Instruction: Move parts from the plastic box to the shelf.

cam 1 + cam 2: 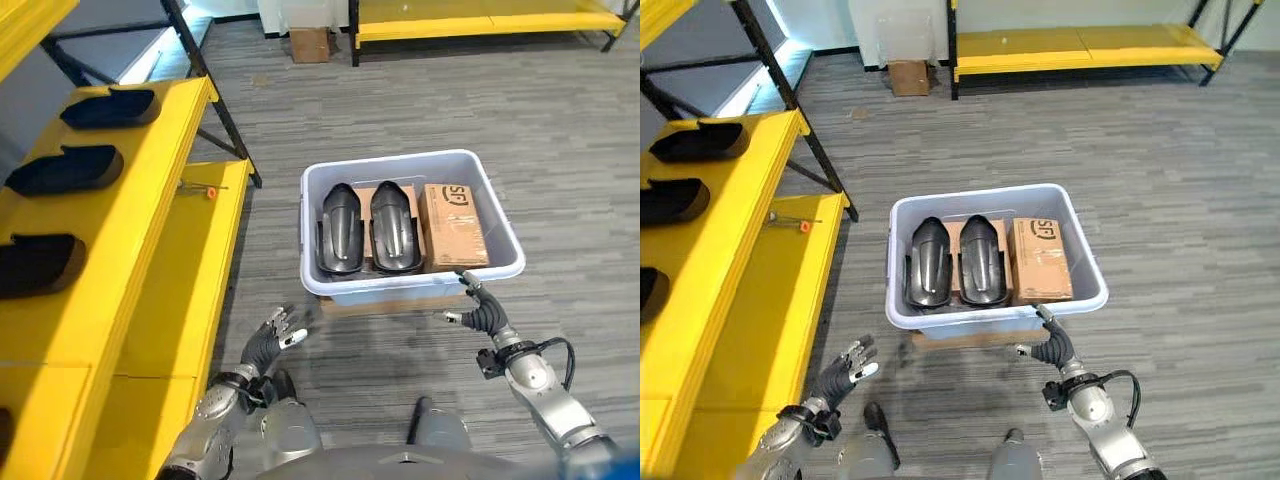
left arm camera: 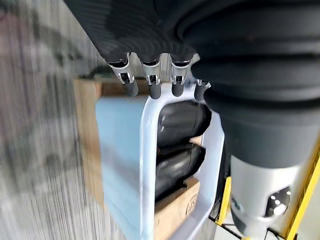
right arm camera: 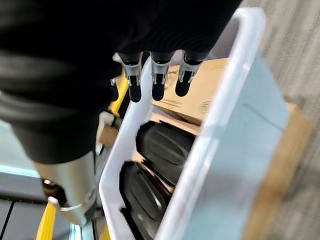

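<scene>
Grey floor (image 1: 560, 150) | plastic box (image 1: 330, 285): two black parts (image 1: 340, 228) | both hands (image 1: 272, 338) spread, empty

Cardboard box (image 1: 310, 44) on floor by far wall; orange-handled tool (image 1: 203, 189).

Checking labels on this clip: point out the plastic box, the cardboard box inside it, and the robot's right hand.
plastic box (image 1: 404, 287): left eye view, on its near outer wall.
cardboard box (image 1: 454, 225): left eye view, middle of its top face.
right hand (image 1: 482, 313): left eye view, on the hand's back, by the box's near right corner.
</scene>
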